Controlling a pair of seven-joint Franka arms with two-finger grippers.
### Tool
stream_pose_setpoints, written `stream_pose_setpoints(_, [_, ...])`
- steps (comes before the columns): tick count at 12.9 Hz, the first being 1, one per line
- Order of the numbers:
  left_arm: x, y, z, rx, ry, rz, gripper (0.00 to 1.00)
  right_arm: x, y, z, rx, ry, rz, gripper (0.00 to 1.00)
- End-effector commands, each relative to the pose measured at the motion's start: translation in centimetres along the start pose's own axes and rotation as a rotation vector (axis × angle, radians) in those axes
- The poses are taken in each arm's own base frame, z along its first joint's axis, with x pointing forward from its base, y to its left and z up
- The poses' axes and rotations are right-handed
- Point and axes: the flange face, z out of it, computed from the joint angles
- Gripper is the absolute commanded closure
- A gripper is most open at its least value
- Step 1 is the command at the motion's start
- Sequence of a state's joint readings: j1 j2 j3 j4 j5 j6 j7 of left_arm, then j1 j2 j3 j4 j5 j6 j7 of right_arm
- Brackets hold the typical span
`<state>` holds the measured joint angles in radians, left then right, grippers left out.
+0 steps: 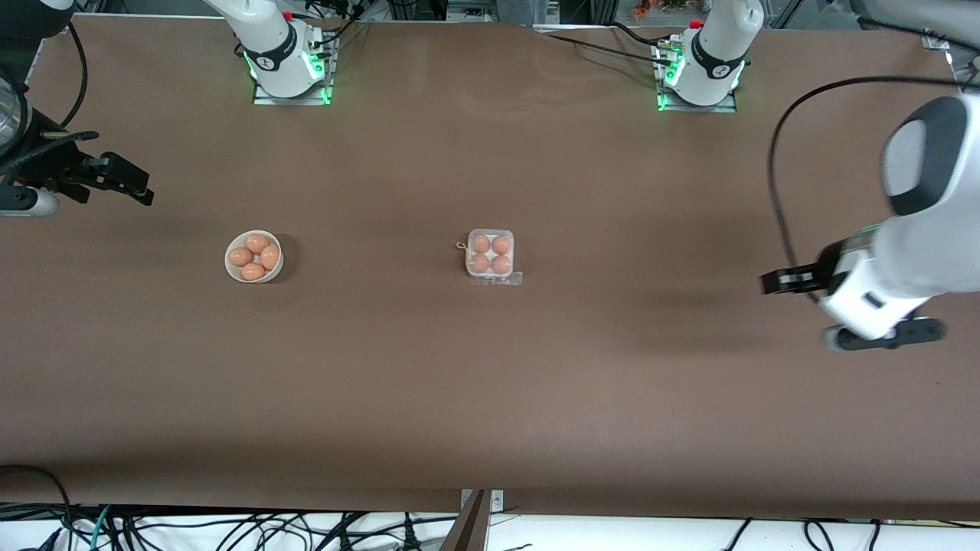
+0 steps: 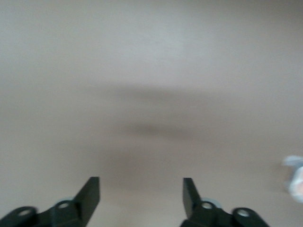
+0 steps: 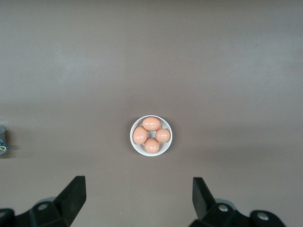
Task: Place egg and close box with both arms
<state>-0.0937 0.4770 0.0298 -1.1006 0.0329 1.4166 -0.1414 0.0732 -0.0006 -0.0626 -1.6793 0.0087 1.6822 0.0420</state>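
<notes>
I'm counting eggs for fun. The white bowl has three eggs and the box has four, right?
Not quite. The white bowl holds four eggs, not three; the right wrist view shows them clearly. The box does hold four.

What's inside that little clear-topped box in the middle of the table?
Four orange-brown eggs, one in each cell of the box, seen through its clear lid. The egg undersides and the cell bottoms are covered.
</notes>
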Motion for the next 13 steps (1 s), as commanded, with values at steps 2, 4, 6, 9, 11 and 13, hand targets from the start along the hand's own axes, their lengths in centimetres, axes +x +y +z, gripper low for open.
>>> stream_pose_setpoints(2, [-4.4,-5.3,-2.2,0.074,-0.005,0.063,0.0,-0.2,-0.4,-0.4,-0.013,0.022,0.005,0.0])
stream_pose_setpoints(4, [-6.1,-7.7,-3.1,0.062,0.004,0.038,0.0,-0.2,-0.4,-0.4,-0.013,0.022,0.004,0.0])
stream_pose_setpoints(6, [-7.3,-9.8,-3.8,0.043,0.029,0.04,0.0,-0.2,-0.5,-0.3,-0.015,0.02,0.002,0.0])
stream_pose_setpoints(9, [-8.0,-9.0,-4.7,0.022,0.116,0.041,0.0,-0.2,-0.5,-0.3,-0.015,0.017,0.002,0.0])
stream_pose_setpoints(11, [-8.1,-7.9,-3.5,-0.015,0.151,0.058,0.0,-0.2,-0.7,-0.3,-0.015,0.017,-0.001,0.0])
stream_pose_setpoints(13, [-9.0,-7.7,-3.2,-0.04,0.151,0.059,0.0,-0.2,-0.7,-0.3,-0.015,0.017,-0.001,0.0])
